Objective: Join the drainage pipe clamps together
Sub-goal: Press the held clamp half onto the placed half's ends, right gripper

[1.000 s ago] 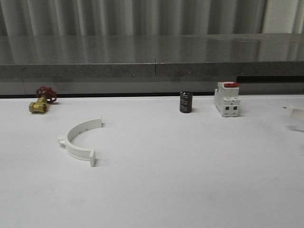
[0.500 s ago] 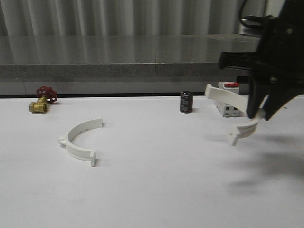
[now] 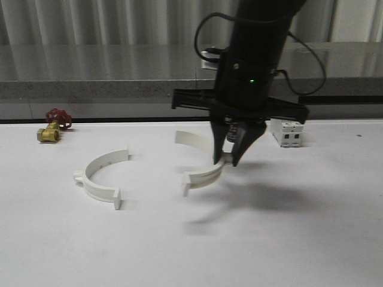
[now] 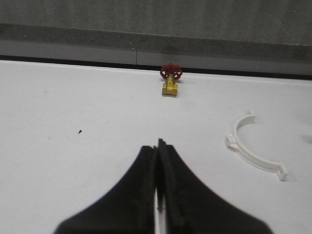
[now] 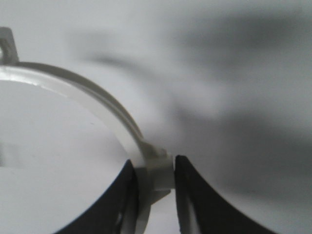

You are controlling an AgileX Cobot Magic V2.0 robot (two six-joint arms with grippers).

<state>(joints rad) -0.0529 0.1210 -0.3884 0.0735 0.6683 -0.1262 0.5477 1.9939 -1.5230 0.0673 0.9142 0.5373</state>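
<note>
One white drainage pipe clamp half [image 3: 99, 177] [image 4: 253, 148] lies flat on the white table at the left, its open side facing right. My right gripper [image 3: 227, 160] [image 5: 155, 168] is shut on the middle of the second clamp half [image 3: 203, 161] [image 5: 83, 95] and holds it just above the table, a short way to the right of the lying half, open side facing left. My left gripper [image 4: 159, 146] is shut and empty, over bare table to the left of the lying half.
A brass valve with a red handle [image 3: 52, 125] [image 4: 170, 80] sits at the back left. A white switch with a red top [image 3: 287, 131] stands at the back right, partly behind the right arm. A grey ledge [image 3: 119, 89] runs along the table's far edge.
My right arm has swept in from the right with the second clamp half, moving left to the table's middle. The lying clamp half has not moved.
</note>
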